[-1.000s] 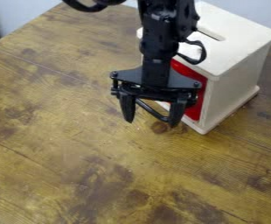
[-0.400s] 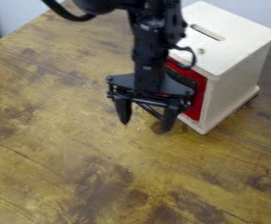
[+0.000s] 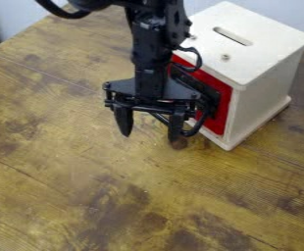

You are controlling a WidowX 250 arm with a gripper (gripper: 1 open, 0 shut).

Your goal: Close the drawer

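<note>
The drawer (image 3: pixel 210 102) shows as a bright red front on the left face of a pale wooden cube (image 3: pixel 253 76), with a black handle on it. How far it stands out from the cube I cannot tell, since the arm covers part of it. My gripper (image 3: pixel 152 129) hangs pointing down just left of the red front, close above the table. Its black fingers (image 3: pixel 124 124) are spread wide and open, with nothing between them.
The cube has a slot (image 3: pixel 230 37) on its top and sits at the back right of the worn wooden table (image 3: pixel 76 186). A small brown round knot mark shows in the table's wood by my right finger. The arm (image 3: pixel 152 39) rises toward the top edge.
The gripper has slid left and slightly away from the red drawer front, staying open and at about the same height. The cube has not moved.
</note>
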